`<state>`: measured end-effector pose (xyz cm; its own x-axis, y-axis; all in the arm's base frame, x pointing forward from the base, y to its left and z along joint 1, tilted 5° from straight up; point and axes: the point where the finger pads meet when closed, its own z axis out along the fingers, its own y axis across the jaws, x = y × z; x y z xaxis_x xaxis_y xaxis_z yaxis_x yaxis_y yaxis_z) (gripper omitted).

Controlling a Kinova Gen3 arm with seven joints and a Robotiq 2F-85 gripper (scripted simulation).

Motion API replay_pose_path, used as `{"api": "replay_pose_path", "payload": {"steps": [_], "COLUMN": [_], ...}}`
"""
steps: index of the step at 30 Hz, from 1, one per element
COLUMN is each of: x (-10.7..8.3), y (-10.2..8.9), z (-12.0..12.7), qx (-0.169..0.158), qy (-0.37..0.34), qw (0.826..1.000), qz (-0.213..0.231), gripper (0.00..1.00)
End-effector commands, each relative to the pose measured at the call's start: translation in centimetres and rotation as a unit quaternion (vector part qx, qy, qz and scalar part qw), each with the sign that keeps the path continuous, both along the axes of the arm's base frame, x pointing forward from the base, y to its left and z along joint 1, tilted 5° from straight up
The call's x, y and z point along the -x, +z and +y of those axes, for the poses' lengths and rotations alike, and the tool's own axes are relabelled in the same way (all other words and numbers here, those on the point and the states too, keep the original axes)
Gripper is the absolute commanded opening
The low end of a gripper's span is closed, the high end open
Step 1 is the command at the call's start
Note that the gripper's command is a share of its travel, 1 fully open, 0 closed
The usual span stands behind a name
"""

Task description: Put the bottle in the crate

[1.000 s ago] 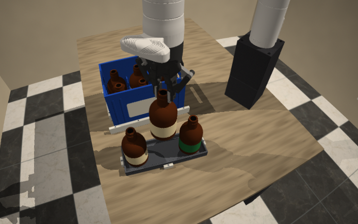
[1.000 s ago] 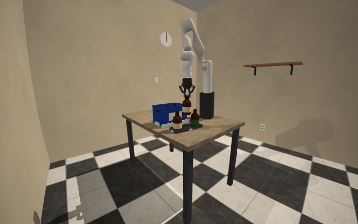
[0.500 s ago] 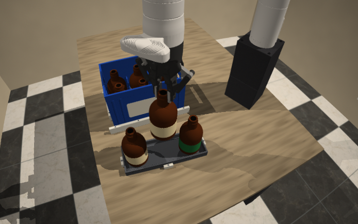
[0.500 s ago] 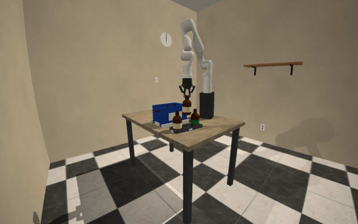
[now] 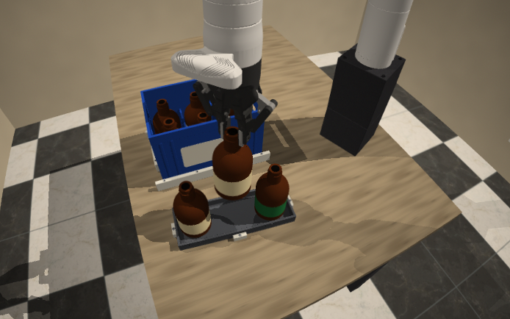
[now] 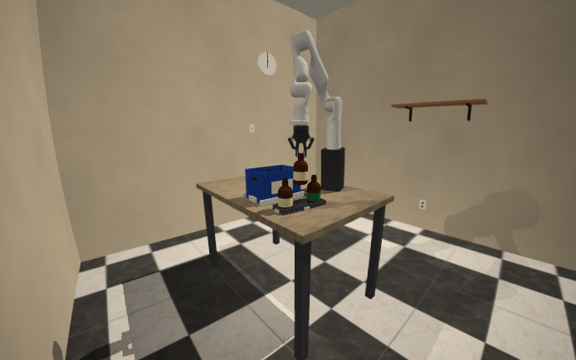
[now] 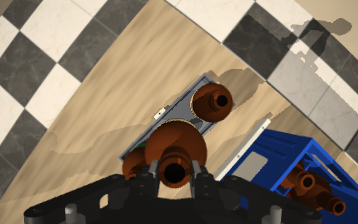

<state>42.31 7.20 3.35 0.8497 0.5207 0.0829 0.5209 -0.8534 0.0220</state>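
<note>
While gripper (image 5: 234, 132) lifts bottle (image 5: 232, 166), tray (image 5: 236, 234) holds two, crate (image 5: 178, 152) bottles.

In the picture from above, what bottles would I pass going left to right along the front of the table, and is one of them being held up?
Cream-label bottle in the tray → cream-label bottle held by its neck in the gripper, lifted → green-label bottle in the tray.

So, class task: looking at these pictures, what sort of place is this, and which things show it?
Probably a plain indoor room used as a robot workspace. Beige walls carry a round clock and a wooden shelf, the floor is black-and-white checked tile, and a wooden table holds the bottle crate.
</note>
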Motion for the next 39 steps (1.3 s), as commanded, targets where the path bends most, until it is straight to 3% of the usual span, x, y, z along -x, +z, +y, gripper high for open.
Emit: {"api": "replay_pose_path", "payload": {"steps": [1, 39], "x": [0.1, 0.1], "y": [0.2, 3.5], "z": [-0.1, -0.1], "qx": [0.0, 0.0], "qy": [0.0, 0.0], "qw": [1.0, 1.0], "qz": [0.001, 0.001], "gripper": [0.0, 0.0]}}
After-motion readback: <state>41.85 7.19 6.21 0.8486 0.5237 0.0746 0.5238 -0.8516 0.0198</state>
